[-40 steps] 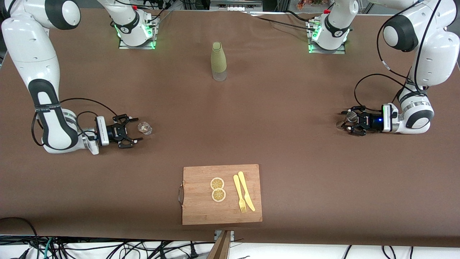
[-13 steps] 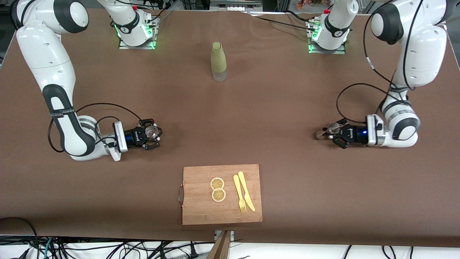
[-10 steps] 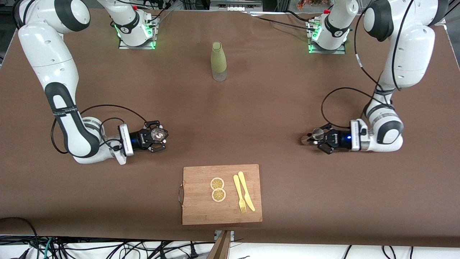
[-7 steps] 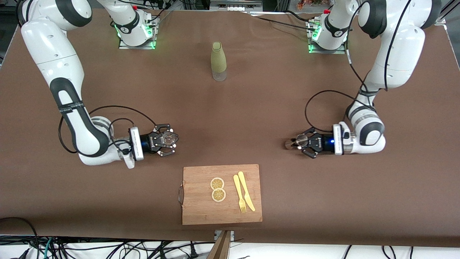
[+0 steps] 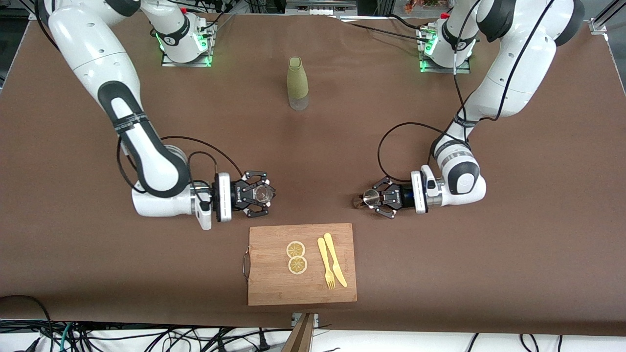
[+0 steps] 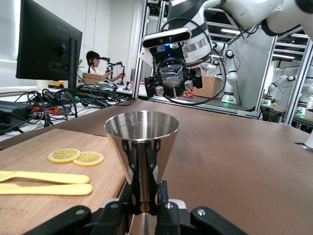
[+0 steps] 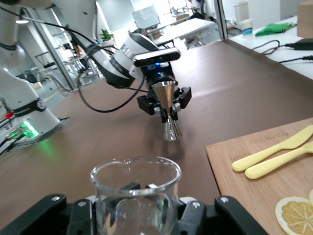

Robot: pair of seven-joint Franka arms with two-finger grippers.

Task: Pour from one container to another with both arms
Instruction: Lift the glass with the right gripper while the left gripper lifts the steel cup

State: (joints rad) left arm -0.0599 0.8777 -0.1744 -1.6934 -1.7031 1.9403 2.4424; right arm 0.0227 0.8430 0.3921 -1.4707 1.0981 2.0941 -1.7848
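My right gripper (image 5: 259,194) is shut on the tiny clear glass cup (image 5: 263,193), holding it upright well above the brown table near the cutting board's corner. In the right wrist view the glass cup (image 7: 135,196) fills the foreground between my fingers (image 7: 193,211). My left gripper (image 5: 374,198) is shut on the silver metal jigger (image 5: 369,197), gripped at its narrow waist and upright. In the left wrist view the jigger (image 6: 142,142) stands with its round mouth up. The two grippers face each other across a gap, with the right gripper (image 6: 172,84) and the left gripper (image 7: 165,104) each seen from the other's wrist.
A tall olive-green bottle (image 5: 297,83) stands mid-table toward the robots' bases. A wooden cutting board (image 5: 274,288) lies nearer the front camera, carrying two lemon slices (image 5: 297,256) and a yellow fork (image 5: 325,264) and knife (image 5: 335,259).
The right gripper, open beside the glass earlier, has closed on it. Both arms have swung inward toward the table's middle, carrying the glass and the jigger closer together.
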